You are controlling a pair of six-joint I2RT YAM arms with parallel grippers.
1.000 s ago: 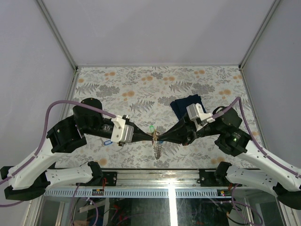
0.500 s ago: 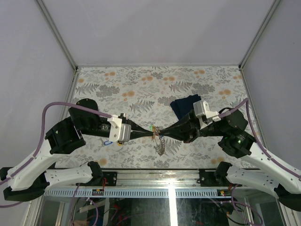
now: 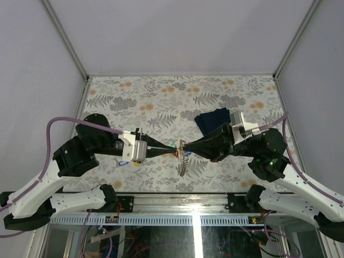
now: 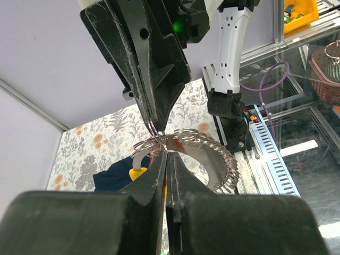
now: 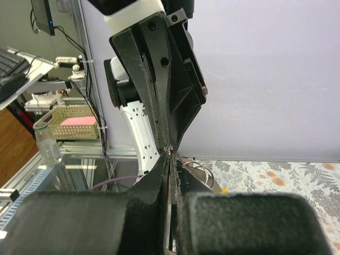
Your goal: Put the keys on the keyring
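Keyring point(image 4: 226, 167), a silvery hoop with a toothed, chain-like rim, hangs in mid-air above the flowered tabletop point(image 3: 134, 97), pinched between both arms. Left hand point(image 4: 166, 155) is clamped tight on its rim; right hand point(image 4: 154, 123) nips a thin wire loop point(image 4: 154, 129) there. Small blue and yellow plastic-tagged keys point(image 3: 124, 161) lie by the left arm, seemingly unthreaded, so some work remains.

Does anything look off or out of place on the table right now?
Nothing spilled or broken. The keyring hangs in mid-air, pinched where the left gripper and right gripper meet tip to tip. What looks like a blue-tagged key lies on the table further left.
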